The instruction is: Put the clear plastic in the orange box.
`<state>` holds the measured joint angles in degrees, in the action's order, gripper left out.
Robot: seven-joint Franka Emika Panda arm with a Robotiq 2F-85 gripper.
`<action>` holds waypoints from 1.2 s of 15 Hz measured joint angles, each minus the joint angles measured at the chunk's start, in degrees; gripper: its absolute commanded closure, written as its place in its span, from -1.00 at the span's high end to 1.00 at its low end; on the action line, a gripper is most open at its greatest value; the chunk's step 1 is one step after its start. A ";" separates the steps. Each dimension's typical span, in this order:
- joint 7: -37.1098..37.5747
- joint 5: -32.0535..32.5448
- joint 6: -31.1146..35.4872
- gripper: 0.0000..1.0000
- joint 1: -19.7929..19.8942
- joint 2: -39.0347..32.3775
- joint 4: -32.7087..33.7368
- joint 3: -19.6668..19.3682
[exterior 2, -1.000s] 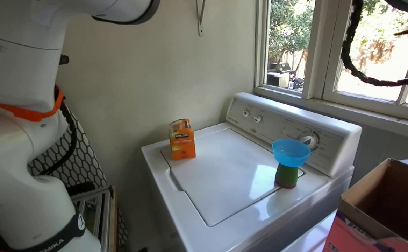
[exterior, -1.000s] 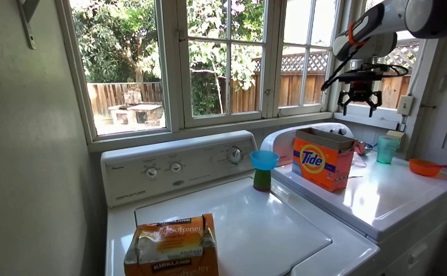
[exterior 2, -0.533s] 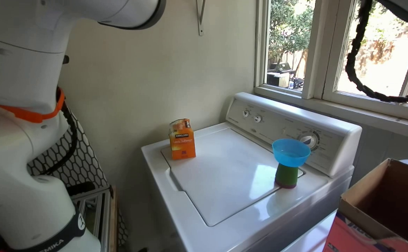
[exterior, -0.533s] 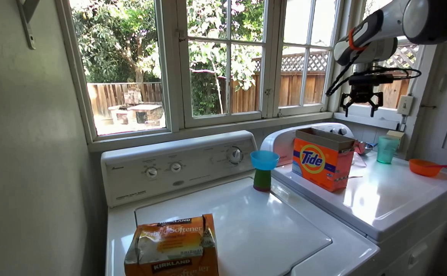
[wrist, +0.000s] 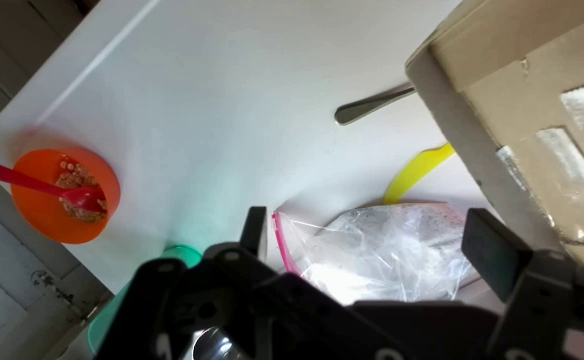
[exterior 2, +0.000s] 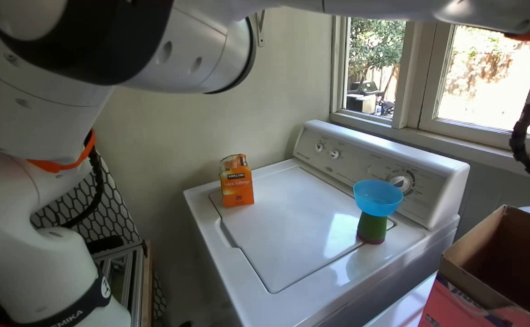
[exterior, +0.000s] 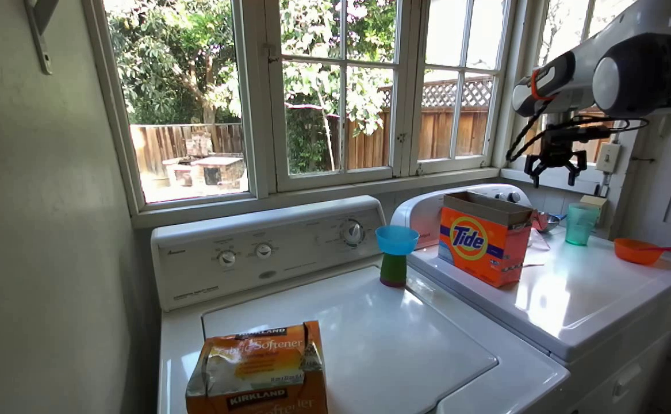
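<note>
Nearest me, a dented orange cardboard fabric-softener box [exterior: 257, 368] sits on a glossy white washer [exterior: 381, 345]. Past it, a round blue plastic bowl [exterior: 397, 244] perches on a tapered green stand [exterior: 393, 269]. On the next white machine [exterior: 605, 282] an open-topped orange cardboard Tide box [exterior: 479, 247] stands upright, and just beyond, outside it, lies a crinkled, pink-edged clear plastic bag [wrist: 387, 250]. The black two-fingered gripper [exterior: 553, 183] hangs in the air above, its jaws spread wide. Farther back is a translucent teal plastic cup [exterior: 581, 225].

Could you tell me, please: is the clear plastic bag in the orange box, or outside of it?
Outside. In the wrist view, the clear plastic bag lies beside the orange box, not within its cardboard walls.
</note>
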<state>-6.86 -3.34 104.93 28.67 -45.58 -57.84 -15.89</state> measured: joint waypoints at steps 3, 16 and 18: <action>0.01 0.00 -0.66 1.00 0.08 -1.66 2.32 -0.03; -25.12 1.48 -5.34 1.00 3.87 -9.66 12.41 2.32; -25.07 1.48 -5.34 1.00 3.69 -9.43 12.42 2.32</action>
<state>-31.93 -1.86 99.59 32.36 -55.01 -45.41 -13.56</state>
